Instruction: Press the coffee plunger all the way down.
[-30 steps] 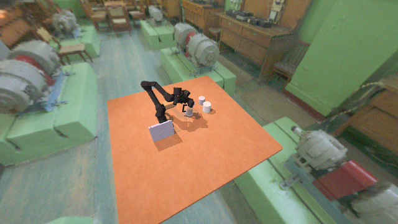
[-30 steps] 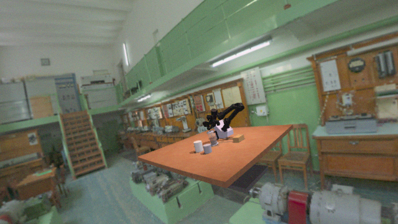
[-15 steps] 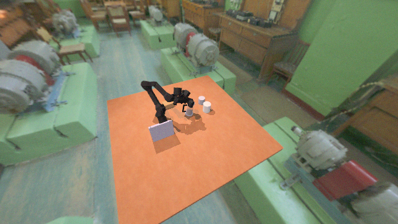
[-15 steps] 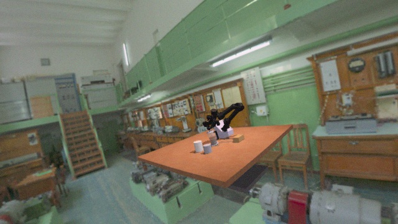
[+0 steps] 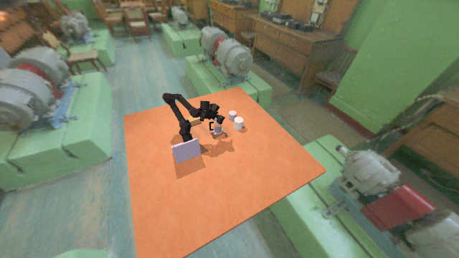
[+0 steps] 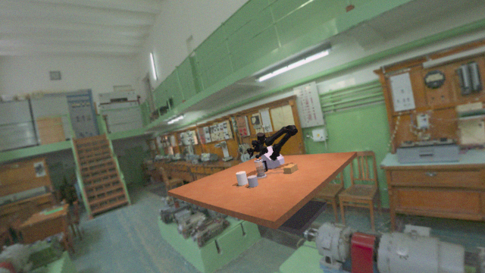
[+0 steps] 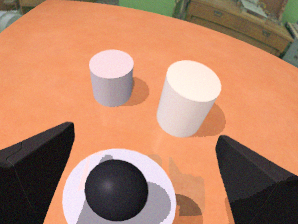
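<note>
The coffee press (image 5: 217, 129) (image 6: 260, 169) stands upright on the orange table (image 5: 215, 186) (image 6: 303, 186), with its black handle on the side toward the arm's base. In the wrist view its round black plunger knob (image 7: 116, 190) sits low against the white lid (image 7: 75, 192), and no rod shows between them. My gripper (image 5: 219, 120) (image 7: 147, 137) is open over the top of the press. Its two fingers stand wide apart, one on each side of the knob and lid, with gaps to both. The lower part of the press is hidden in the wrist view.
A white cylinder (image 5: 238, 123) (image 6: 241, 178) (image 7: 187, 102) and a smaller grey-lilac cylinder (image 5: 232, 115) (image 6: 252, 181) (image 7: 112, 82) stand close beyond the press. A tan block (image 5: 194, 122) (image 6: 290, 168) lies on the handle side. A pale panel (image 5: 186, 150) stands by the arm's base.
</note>
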`<action>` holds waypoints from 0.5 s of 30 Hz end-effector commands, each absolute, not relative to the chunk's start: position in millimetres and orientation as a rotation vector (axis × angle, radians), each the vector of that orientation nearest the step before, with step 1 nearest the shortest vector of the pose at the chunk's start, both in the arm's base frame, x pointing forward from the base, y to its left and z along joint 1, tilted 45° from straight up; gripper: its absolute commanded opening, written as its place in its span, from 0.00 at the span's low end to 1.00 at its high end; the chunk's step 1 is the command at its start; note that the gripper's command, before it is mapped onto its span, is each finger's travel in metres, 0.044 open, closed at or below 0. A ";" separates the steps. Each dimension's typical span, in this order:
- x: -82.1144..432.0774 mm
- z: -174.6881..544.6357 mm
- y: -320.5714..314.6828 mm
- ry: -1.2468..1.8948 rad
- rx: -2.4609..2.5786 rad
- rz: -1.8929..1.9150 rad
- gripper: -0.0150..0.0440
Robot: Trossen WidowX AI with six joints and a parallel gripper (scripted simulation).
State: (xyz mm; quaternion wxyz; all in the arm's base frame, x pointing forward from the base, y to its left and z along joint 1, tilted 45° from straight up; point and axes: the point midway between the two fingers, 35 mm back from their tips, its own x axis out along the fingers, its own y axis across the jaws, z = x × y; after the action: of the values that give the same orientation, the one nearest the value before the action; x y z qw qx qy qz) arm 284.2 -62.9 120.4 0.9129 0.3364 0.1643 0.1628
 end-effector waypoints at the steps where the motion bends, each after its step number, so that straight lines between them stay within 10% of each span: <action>1: 286.6 121.9 -63.7 0.338 0.695 0.329 1.00; 15: 281.1 143.4 -92.5 0.372 0.689 0.301 1.00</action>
State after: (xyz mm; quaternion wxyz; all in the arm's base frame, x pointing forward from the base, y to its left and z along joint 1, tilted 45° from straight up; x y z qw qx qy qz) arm 287.6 -81.0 129.6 0.9111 0.3437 0.1788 0.1407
